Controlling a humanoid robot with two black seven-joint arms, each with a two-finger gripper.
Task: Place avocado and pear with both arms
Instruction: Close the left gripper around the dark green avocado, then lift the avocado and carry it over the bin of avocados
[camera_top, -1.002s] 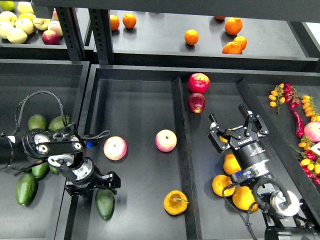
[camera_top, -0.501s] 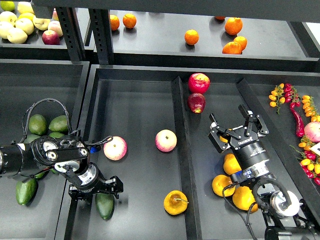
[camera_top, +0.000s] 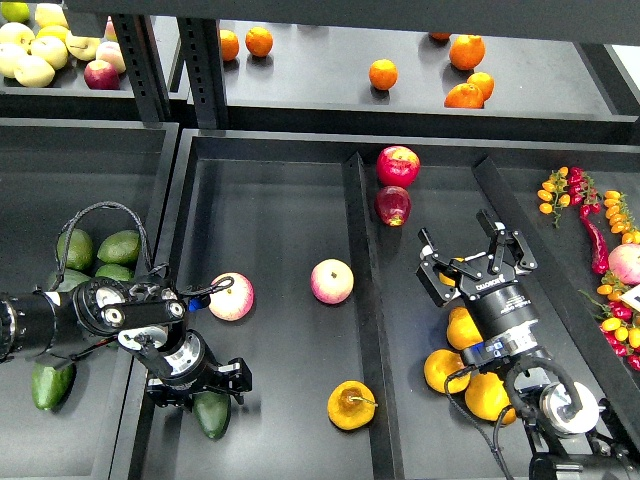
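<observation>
The left gripper (camera_top: 200, 383) is pointed down at lower left, its finger state indiscernible, while the right gripper (camera_top: 472, 254) is held spread open.

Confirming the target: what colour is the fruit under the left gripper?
Dark green: the avocado, seen in the head view.

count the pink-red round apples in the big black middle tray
4. Two pale pink apples lie in the left compartment; two darker red apples sit at the top of the right compartment. None seems hidden.

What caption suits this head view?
Left gripper over a dark avocado; right gripper open above oranges; pear lies between.
</observation>
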